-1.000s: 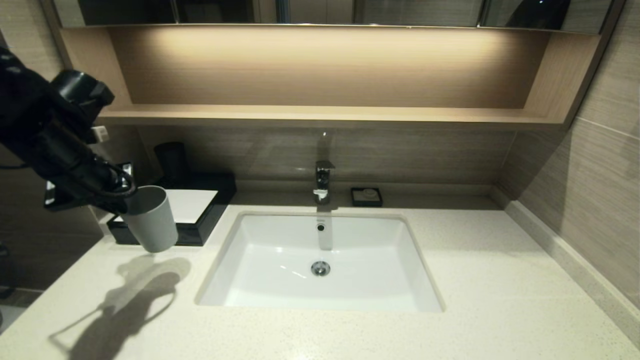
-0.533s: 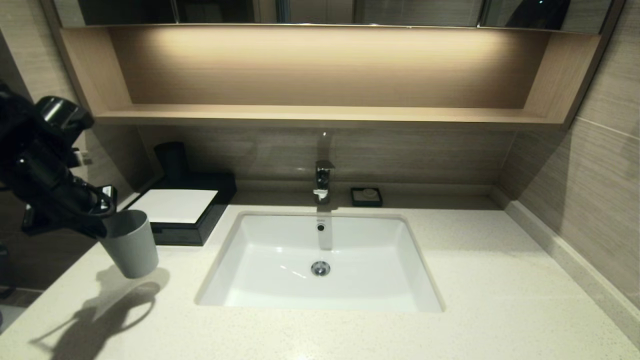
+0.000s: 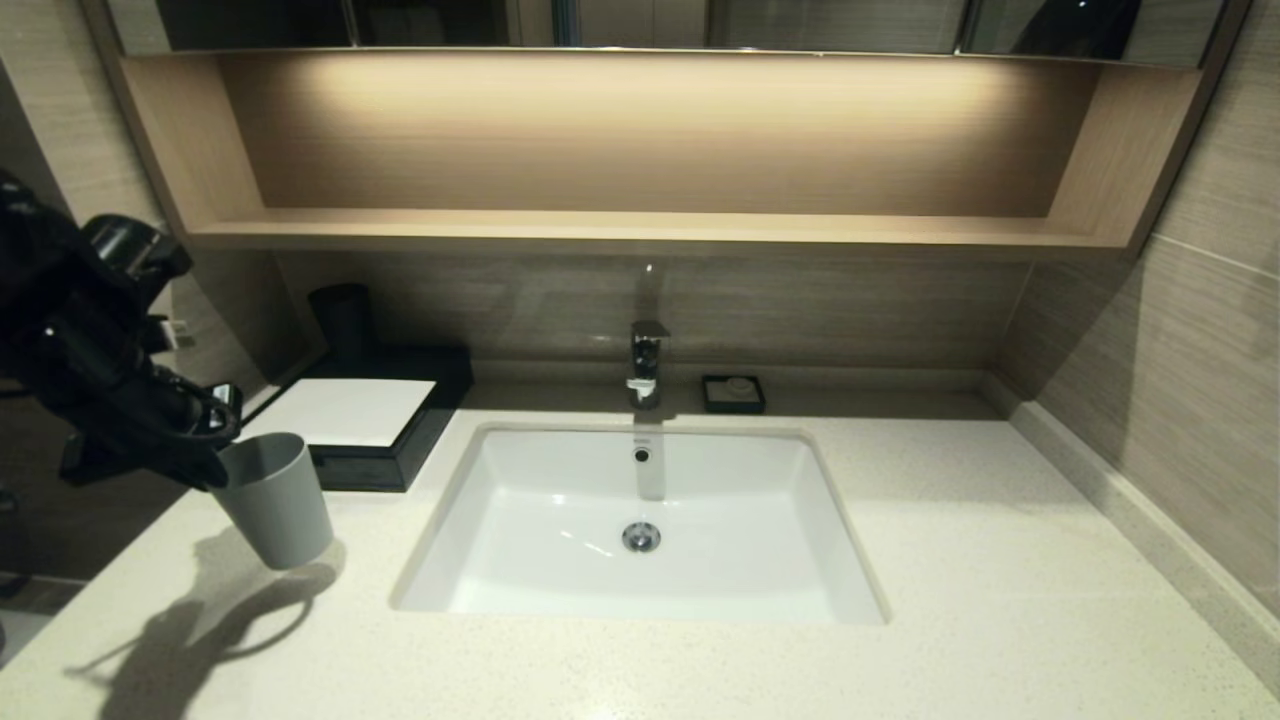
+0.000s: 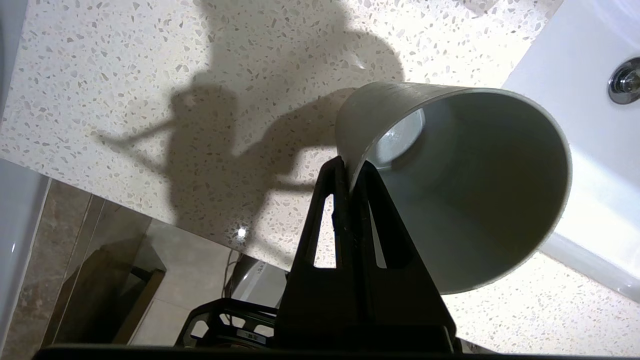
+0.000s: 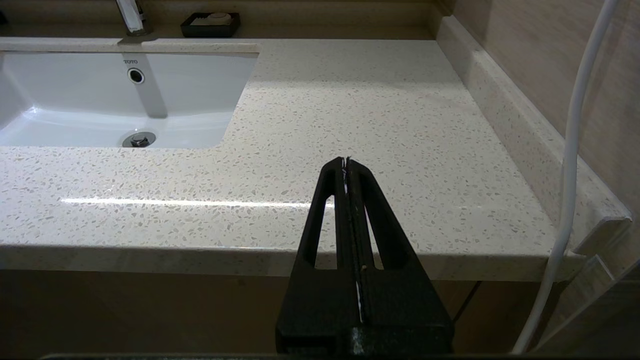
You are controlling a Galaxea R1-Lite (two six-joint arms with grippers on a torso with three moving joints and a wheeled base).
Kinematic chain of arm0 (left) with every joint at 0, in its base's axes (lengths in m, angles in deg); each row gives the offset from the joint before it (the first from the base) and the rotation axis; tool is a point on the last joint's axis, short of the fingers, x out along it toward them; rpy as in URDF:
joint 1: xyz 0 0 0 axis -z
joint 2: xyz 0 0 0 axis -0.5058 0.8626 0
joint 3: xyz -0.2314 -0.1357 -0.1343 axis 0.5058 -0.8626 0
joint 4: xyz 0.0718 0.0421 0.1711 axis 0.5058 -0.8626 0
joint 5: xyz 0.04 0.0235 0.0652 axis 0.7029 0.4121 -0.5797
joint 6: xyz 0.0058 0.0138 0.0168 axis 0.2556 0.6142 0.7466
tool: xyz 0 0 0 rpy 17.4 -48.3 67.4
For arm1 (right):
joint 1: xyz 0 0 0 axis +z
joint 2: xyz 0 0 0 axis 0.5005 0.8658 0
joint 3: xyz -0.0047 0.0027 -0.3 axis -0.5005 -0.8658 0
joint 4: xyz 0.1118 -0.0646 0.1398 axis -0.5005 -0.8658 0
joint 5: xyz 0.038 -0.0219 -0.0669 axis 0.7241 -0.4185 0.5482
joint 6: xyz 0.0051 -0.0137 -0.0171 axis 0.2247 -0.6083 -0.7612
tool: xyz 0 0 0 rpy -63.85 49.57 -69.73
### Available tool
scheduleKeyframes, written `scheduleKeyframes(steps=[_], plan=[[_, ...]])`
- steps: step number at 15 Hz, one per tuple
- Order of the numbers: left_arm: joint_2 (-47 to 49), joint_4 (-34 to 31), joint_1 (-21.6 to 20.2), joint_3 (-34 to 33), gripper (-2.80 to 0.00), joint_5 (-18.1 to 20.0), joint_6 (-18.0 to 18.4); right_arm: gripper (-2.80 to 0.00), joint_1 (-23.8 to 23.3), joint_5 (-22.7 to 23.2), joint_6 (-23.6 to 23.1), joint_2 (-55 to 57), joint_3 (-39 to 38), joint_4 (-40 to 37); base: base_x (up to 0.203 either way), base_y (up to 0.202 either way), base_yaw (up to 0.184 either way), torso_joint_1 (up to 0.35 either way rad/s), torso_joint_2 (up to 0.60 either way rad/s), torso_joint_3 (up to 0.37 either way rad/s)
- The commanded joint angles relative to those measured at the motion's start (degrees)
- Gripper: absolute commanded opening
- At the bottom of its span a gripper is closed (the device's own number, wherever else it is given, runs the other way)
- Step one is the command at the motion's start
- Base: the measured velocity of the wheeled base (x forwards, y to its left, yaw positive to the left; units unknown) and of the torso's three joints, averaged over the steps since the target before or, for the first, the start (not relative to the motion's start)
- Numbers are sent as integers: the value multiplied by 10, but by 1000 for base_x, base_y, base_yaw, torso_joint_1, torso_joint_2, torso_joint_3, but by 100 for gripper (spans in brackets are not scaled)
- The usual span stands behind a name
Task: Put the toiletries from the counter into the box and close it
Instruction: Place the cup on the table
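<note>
While the left gripper pinches the rim of a grey tumbler cup, the cup hangs tilted over the counter, left of the white basin. In the left wrist view its fingers are clamped tight on the cup wall, one inside and one outside. The black box with its white top panel sits behind the cup, at the basin's far left corner, beside a dark cylinder. I see a bar of soap on the counter. The right gripper waits off the counter's front edge, right of the basin, fingers pressed together on nothing. A small black soap dish stands right of the tap, behind the basin.
</note>
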Motion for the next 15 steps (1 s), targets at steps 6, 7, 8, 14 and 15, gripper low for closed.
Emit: scheduleKeyframes(steps=[6, 7, 8, 14, 15], plan=[[15, 0, 1, -15, -280, 12, -1, -280, 0, 0, 0, 0, 0, 0, 0, 0, 0, 0, 0, 0], [15, 1, 2, -16, -280, 21, -1, -280, 0, 0, 0, 0, -1, 0, 0, 0, 0, 0, 0, 0], [20, 1, 2, -17, -280, 25, -1, -280, 0, 0, 0, 0, -1, 0, 0, 0, 0, 0, 0, 0], [24, 32, 8, -40, -280, 26, -1, -280, 0, 0, 0, -1, 0, 0, 0, 0, 0, 0, 0, 0], [25, 37, 9, -41, -280, 27, -1, -280, 0, 0, 0, 0, 0, 0, 0, 0, 0, 0, 0, 0]])
